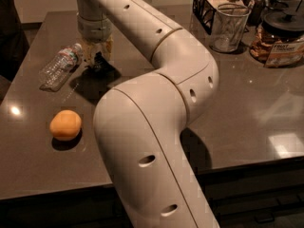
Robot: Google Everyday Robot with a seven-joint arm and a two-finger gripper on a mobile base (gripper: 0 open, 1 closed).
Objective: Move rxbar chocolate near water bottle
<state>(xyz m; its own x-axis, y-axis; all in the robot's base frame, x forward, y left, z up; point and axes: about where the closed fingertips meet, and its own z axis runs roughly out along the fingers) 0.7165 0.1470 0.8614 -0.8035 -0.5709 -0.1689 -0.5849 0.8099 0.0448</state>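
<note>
Gripper (98,56) down over the bar (99,63) on the table (247,103); whether it grips the bar cannot be told. Bar lies just right of the bottle (59,66) cap.

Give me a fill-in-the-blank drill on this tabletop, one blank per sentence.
The water bottle lies on its ____.
The gripper is down at the table beside the bottle's ____ end.
The round fruit near the front edge is coloured ____.
The wire mesh cup stands ____ at the far side.
Missing words: side; cap; orange; upright.
</note>
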